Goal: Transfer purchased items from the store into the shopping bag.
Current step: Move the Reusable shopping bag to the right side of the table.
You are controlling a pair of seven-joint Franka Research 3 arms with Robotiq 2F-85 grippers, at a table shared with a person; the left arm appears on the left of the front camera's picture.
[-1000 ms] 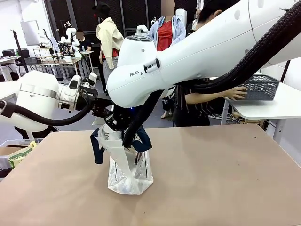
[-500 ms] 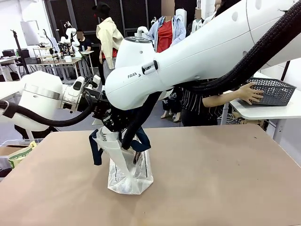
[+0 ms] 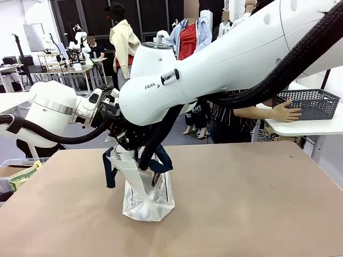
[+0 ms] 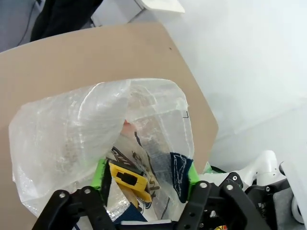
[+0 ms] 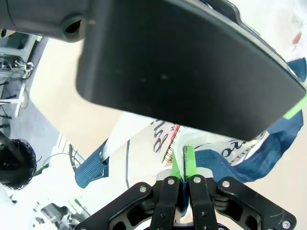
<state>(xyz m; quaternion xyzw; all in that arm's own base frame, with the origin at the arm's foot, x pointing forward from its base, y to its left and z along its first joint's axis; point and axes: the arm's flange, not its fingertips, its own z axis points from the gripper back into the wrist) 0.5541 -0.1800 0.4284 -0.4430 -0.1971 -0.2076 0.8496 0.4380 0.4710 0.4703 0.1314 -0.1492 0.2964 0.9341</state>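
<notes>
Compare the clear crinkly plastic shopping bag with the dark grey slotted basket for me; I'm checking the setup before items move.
The clear crinkly plastic shopping bag stands on the brown table near the arms; the dark grey slotted basket sits on a white side table farther off. The bag is soft and see-through; the basket is rigid and opaque. The bag's navy strap is pinched by the right gripper; the basket is touched by a person's hand. Both are open-topped.

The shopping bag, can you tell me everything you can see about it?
The shopping bag is clear, crinkly plastic with navy strap handles, standing upright on the brown table, mouth held open at the top. The right pincer is shut on its rim. The left pincer reaches over its mouth with a yellow-and-black item between its green pads.
</notes>
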